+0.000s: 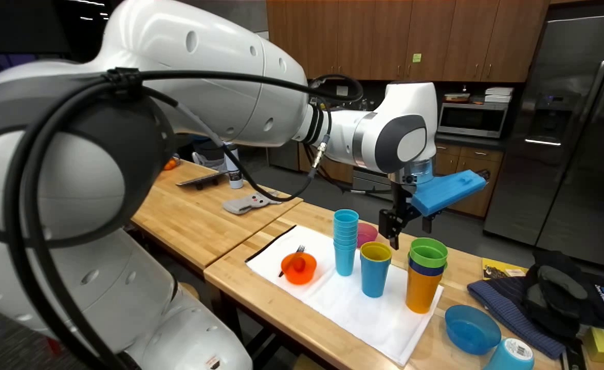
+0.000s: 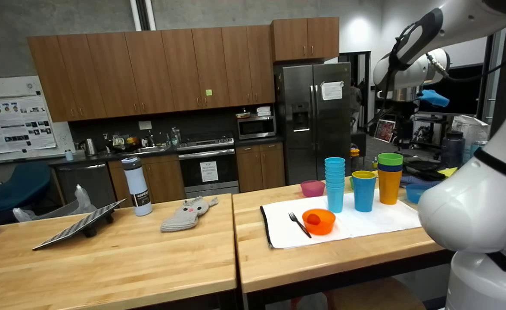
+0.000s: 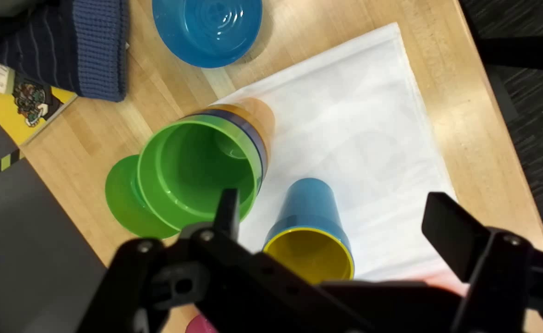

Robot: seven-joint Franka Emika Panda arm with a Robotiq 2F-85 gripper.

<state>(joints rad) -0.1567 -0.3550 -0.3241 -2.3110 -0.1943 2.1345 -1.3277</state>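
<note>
Table (image 2: 253, 254) of pale wood, partly under a white cloth (image 3: 382, 138). Above both, a pincer (image 3: 333, 199) with its jaws wide apart. Upright on the cloth, below those jaws and apart from them, a stack of green, dark blue and orange cups (image 1: 423, 289), green on top. Farther off, a stack of light blue cups (image 1: 344, 252); between both stacks, a blue cup (image 1: 373, 277), yellow inside. Beyond the light blue stack, an orange bowl (image 2: 324, 227), and just beside it, a fork (image 2: 299, 224).
</note>
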